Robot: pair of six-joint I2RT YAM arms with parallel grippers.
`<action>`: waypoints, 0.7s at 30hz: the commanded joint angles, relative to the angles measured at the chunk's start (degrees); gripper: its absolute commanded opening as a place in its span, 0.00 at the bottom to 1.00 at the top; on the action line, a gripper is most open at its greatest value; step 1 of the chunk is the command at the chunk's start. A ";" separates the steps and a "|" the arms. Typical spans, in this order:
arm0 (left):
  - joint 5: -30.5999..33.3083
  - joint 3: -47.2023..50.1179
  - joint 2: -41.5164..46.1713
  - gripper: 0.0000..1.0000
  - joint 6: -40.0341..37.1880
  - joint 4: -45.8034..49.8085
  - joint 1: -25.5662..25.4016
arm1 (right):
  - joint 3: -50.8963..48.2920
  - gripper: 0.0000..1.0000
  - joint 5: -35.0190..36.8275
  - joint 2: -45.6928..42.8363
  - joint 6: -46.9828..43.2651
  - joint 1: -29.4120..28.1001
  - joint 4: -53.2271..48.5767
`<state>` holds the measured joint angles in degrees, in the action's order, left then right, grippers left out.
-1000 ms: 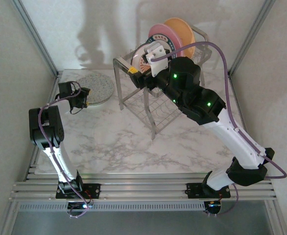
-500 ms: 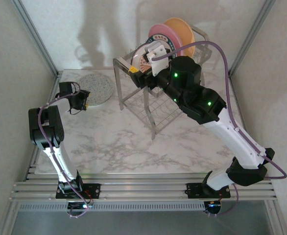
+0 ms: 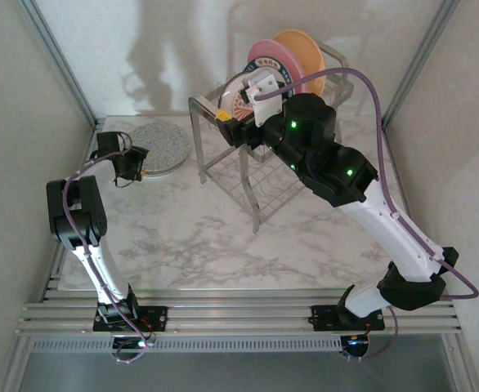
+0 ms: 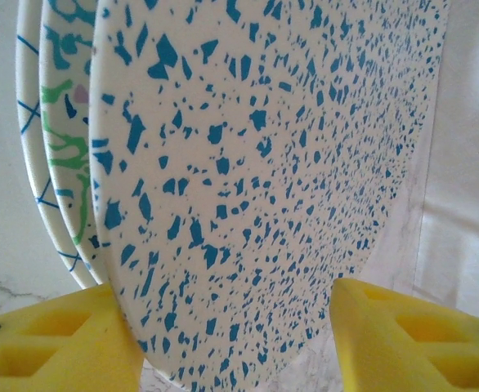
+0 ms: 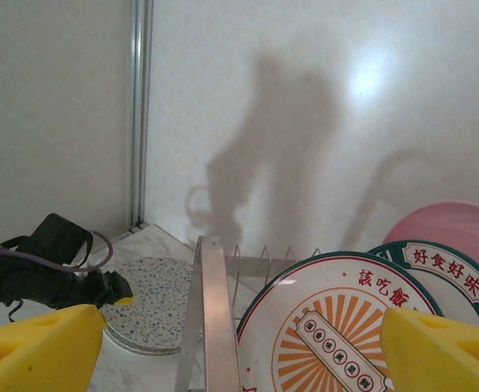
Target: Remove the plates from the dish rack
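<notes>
Top external: speckled plates (image 3: 162, 145) lay unloaded, four others stood in the dish rack (image 3: 256, 184); left end effector (image 4: 235, 327) and right end effector (image 5: 239, 335) spread

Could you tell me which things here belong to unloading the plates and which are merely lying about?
Part of the job:
- dish rack
- sunburst plates, pink plate and orange plate, standing in it
- speckled plates, stacked on the table

Merely there:
- marble table
- back wall
- aluminium rails
</notes>
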<state>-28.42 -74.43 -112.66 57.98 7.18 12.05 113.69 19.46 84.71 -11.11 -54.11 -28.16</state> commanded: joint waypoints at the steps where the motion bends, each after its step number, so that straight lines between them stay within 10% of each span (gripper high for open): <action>1: 1.88 -1.44 0.45 0.60 -1.53 1.54 -0.33 | 1.54 0.89 0.14 -0.72 0.37 0.66 0.34; 21: 4.06 3.69 4.76 0.62 -0.27 2.40 -0.64 | 2.52 0.89 1.42 -1.78 -0.55 2.93 0.48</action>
<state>-25.93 -71.77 -110.74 57.60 8.91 11.70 113.71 19.53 84.64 -11.16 -51.94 -28.18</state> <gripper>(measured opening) 0.623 0.885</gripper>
